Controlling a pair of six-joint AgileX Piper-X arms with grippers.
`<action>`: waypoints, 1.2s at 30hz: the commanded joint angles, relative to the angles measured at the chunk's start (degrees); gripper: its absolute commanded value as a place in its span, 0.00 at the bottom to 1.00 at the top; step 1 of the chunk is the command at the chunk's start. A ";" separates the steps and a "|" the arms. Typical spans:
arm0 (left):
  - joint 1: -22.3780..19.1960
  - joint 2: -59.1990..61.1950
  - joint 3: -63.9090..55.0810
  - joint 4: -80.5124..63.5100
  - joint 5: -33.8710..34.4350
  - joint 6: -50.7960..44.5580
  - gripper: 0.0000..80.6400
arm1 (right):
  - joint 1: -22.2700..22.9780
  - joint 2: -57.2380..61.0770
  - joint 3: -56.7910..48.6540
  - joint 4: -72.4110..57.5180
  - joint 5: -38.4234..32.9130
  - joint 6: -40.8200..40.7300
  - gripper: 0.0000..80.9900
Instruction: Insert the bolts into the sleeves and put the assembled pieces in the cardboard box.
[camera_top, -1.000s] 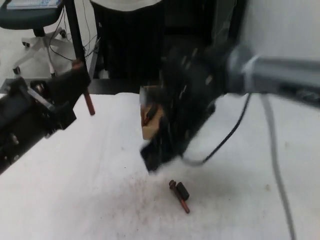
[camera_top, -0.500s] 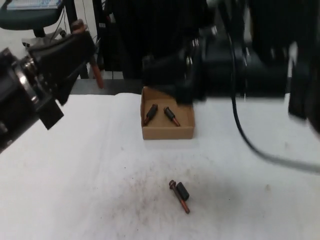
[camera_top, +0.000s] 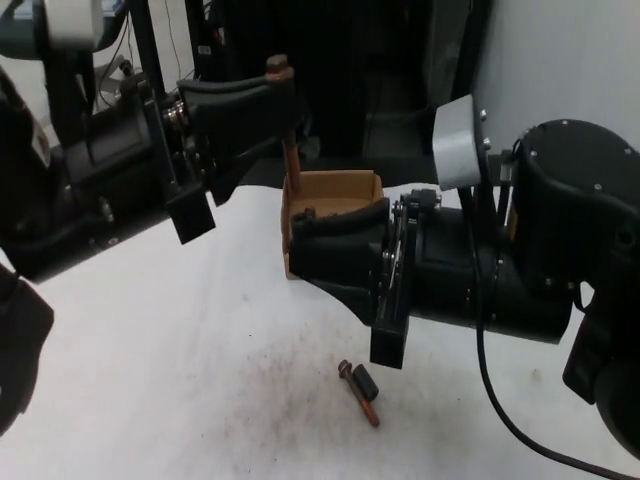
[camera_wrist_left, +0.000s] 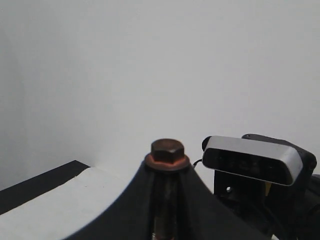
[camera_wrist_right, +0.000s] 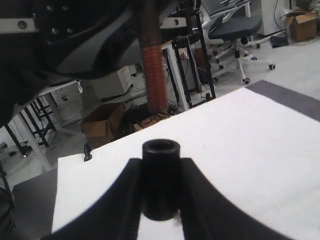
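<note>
Our left gripper (camera_wrist_left: 167, 172) is clamped on a bolt (camera_wrist_left: 167, 151), held upright just above the cardboard box (camera_top: 340, 184). Our right gripper (camera_wrist_right: 161, 164) is closed round a sleeve (camera_wrist_right: 161, 187) in front of the box, bore up. We judge the tip not yet lined up. Pressing on could strike the rim and twist either piece loose. A spare bolt and sleeve (camera_top: 360, 388) lie well in front of the box.
</note>
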 joint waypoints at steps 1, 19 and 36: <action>-0.42 0.25 -1.31 -1.09 0.74 -0.19 0.00 | -0.06 -0.52 -0.05 -3.97 1.18 -2.67 0.01; -0.42 0.23 -1.31 0.45 4.63 -0.19 0.00 | -0.06 -0.52 -0.05 -6.81 1.18 -5.69 0.01; -0.42 0.23 -1.31 11.44 7.69 6.68 0.00 | -0.06 -0.52 -0.05 -6.81 1.18 -5.69 0.01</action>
